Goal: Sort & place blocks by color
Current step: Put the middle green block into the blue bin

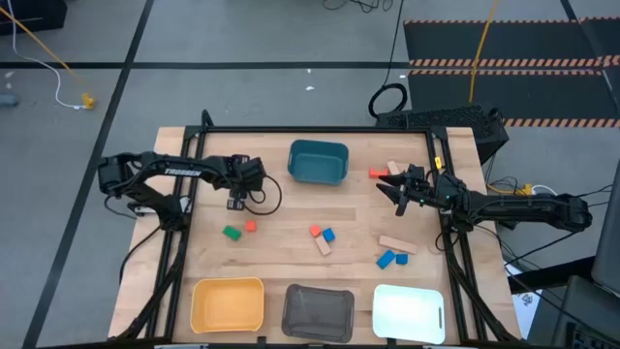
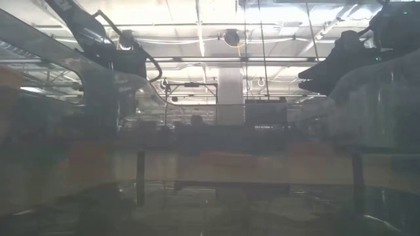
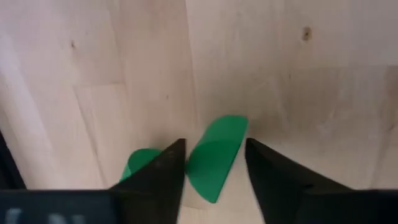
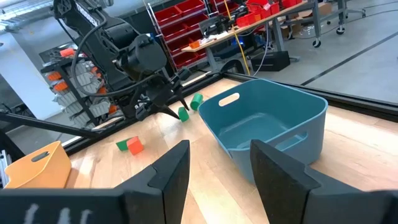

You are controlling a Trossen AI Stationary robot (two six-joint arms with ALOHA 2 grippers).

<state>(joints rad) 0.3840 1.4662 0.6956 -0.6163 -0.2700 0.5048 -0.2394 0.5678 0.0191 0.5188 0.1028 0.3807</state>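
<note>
**A:** Start on the left. What's the L arm doing?

**B:** The left gripper (image 1: pixel 235 201) is low over the wood, left of the teal tray (image 1: pixel 318 147). A rounded green block (image 3: pixel 214 158) lies on the table between its jaws. A second green block (image 3: pixel 140 163) lies just beside it, outside one jaw. Clamped or only straddling, can't tell.

**A:** Anything else nearby?

**B:** A green cube (image 1: pixel 231 233) and a red cube (image 1: pixel 250 226) sit close together, nearer the front. The yellow tray (image 1: pixel 228 287) is at the front edge below them.

**A:** And the mid table?

**B:** A red block (image 1: pixel 315 231), a blue block (image 1: pixel 328 235) and a tan block (image 1: pixel 323 246) are bunched together, approx. centre. The grey tray (image 1: pixel 318 294) is in front of them.

**A:** What about the R side?

**B:** The right gripper (image 1: pixel 395 188) is up off the table, right of the teal tray and pointing at it. Its fingers (image 4: pixel 171 168) are spread partway w/ nothing between them. An orange-red block (image 1: pixel 377 173) and a tan piece (image 1: pixel 394 168) lie just beside its tip. Nearer the front there's a tan bar (image 1: pixel 397 243), then two blue blocks (image 1: pixel 387 259) touching. The white tray (image 1: pixel 408 291) is at the front right.
</note>
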